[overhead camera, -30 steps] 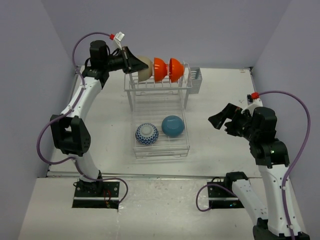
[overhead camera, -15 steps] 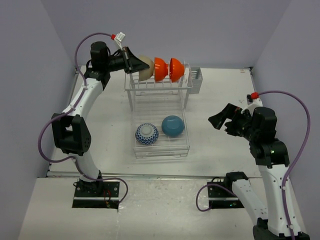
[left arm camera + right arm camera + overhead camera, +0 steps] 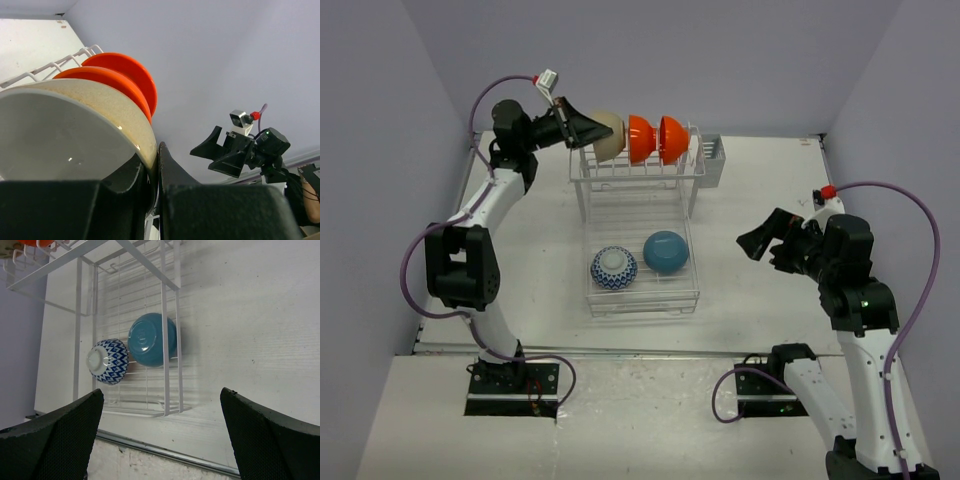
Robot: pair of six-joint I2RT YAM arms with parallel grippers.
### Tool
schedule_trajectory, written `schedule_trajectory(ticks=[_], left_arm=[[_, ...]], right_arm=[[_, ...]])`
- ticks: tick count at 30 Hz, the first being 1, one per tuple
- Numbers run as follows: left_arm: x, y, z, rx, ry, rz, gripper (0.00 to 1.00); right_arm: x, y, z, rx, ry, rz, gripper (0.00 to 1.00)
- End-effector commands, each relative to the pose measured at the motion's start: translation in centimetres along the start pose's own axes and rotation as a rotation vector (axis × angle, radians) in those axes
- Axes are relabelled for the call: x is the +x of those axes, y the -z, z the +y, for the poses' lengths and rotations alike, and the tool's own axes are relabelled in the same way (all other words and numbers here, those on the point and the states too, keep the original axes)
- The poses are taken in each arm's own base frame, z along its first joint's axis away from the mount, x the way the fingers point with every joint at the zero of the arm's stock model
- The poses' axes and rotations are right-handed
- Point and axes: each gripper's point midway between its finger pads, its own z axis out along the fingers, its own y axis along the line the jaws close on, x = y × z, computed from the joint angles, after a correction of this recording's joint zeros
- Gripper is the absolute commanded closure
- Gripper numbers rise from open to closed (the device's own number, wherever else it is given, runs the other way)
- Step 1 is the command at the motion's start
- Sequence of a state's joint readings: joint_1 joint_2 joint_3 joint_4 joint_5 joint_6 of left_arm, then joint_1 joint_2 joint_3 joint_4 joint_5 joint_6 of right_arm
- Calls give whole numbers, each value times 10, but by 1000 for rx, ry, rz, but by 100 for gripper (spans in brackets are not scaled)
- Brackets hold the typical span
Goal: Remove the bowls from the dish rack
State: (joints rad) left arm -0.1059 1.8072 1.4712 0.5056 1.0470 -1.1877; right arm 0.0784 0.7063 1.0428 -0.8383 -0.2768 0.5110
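The left gripper (image 3: 582, 128) is clenched on the cream bowl (image 3: 611, 137) in the dish rack (image 3: 638, 182); the right gripper (image 3: 761, 240) is released. Next, presumably, a lift clear of the orange bowls (image 3: 655, 139).

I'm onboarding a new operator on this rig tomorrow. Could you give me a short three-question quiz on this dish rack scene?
1. Which bowl is the left end effector shut on? A) cream bowl B) teal bowl C) patterned bowl
2. True or false: the teal bowl and the patterned bowl lie upside down on the flat tray of the dish rack.
3. How many orange bowls stand on edge next to the cream bowl?

Key: 1 A; 2 true; 3 two.
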Motion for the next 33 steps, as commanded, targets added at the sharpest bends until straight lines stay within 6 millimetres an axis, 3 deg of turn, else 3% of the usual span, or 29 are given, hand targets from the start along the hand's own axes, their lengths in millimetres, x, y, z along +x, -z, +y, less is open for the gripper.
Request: schedule_trajectory(ticks=[1, 7, 14, 18, 22, 24, 26, 27, 28, 29, 32, 33], left_arm=[[-17, 13, -48, 126, -152, -48, 100], [-18, 22, -64, 178, -150, -60, 100], [-19, 33, -106, 340, -163, -79, 100], [-28, 40, -132, 377, -223, -112, 100], [-50, 52, -140, 330, -281, -189, 100], [-77, 66, -137, 245, -408, -268, 100], [-104, 80, -124, 91, -394, -326, 100], [-123, 88, -127, 21, -502, -389, 100], [-130, 97, -117, -67, -457, -410, 100], [-152, 114, -107, -179, -532, -494, 100], [-175, 145, -80, -432, -487, -560, 100], [-189, 161, -45, -595, -485, -598, 100]], right_arm=[[1, -1, -3, 11, 21, -4, 1], [1, -3, -4, 11, 23, -1, 1], [2, -6, -5, 12, 21, 7, 1], [4, -7, -5, 10, 23, 15, 1], [6, -8, -5, 4, 19, 25, 1], [8, -9, -6, 2, 17, 29, 1], [9, -10, -5, -5, 14, 33, 1], [9, -10, -5, -5, 12, 33, 1], [10, -10, -4, -10, 11, 34, 1], [10, -10, -4, -10, 9, 36, 1], [10, -10, -4, -9, 12, 35, 1], [9, -9, -4, -9, 15, 32, 1]])
